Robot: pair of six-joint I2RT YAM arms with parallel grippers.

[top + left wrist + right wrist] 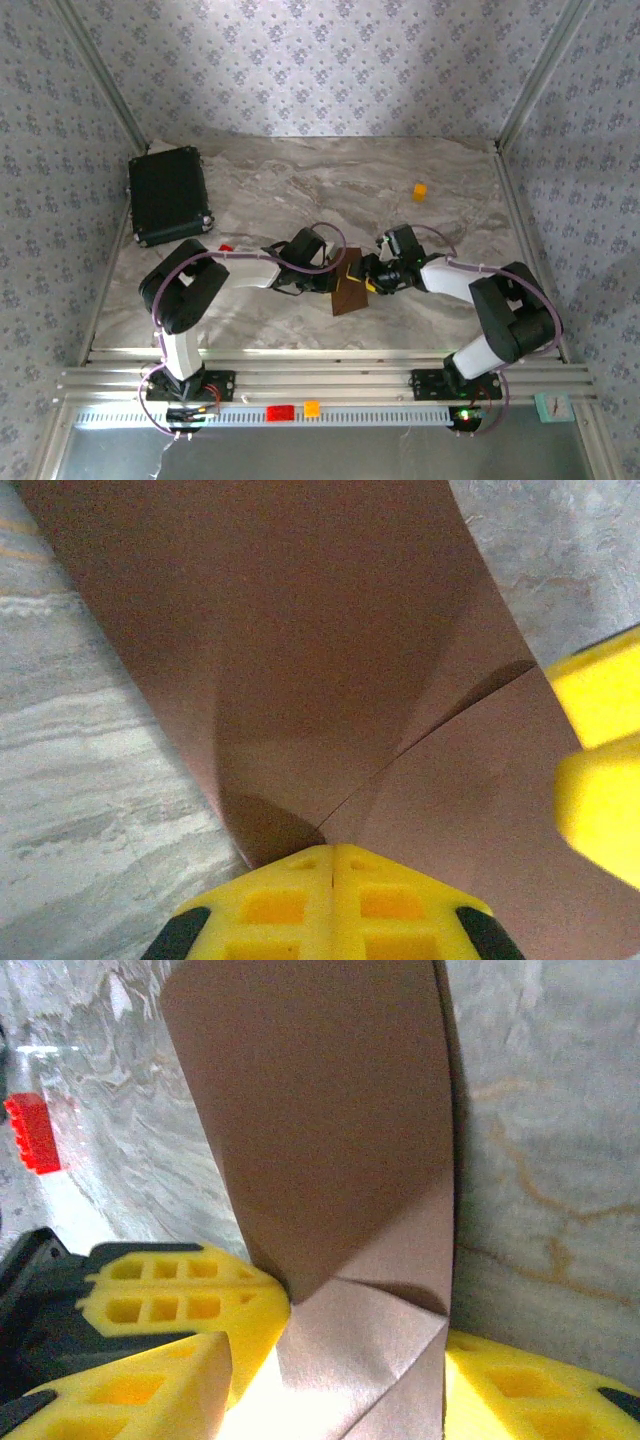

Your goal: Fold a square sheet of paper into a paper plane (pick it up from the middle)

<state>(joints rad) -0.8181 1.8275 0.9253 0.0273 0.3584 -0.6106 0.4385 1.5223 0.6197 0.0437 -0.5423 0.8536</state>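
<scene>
- The thin, matte, dark brown paper sheet (pixel 350 293) sits just below the centre of the overhead view. It is between the two grippers, which meet over the grey marbled table (pixel 300 170).
- The paper sheet (pixel 300 630) is already partly folded. The left wrist view shows a crease running from bottom centre toward the right edge. In the right wrist view, the paper sheet (pixel 320 1110) has slanted flaps meeting at a point in the lower middle.
- The sheet appears to be raised off the table. This is probably so that one gripper can anchor it while the other works a flap.
- The left gripper (pixel 332 885) acts as the anchor. Its yellow foam fingers (pixel 270 905) are pressed together at bottom centre, pinching the paper at the foot of the crease.
- The right gripper (pixel 340 1385) is not clamped. Its yellow fingers (pixel 530 1390) stand apart at the lower left and lower right of the right wrist view.
- The folded part of the sheet lies between the right gripper's fingers. The right-hand pad is at the paper's edge, and a bright gap shows on the left-hand side. I cannot tell whether that pad presses on the paper.
- The small red block (pixel 30 1135), the black rectangular case (pixel 168 195) at upper left and the small orange block (pixel 420 191) at upper right lie well apart from the work.
</scene>
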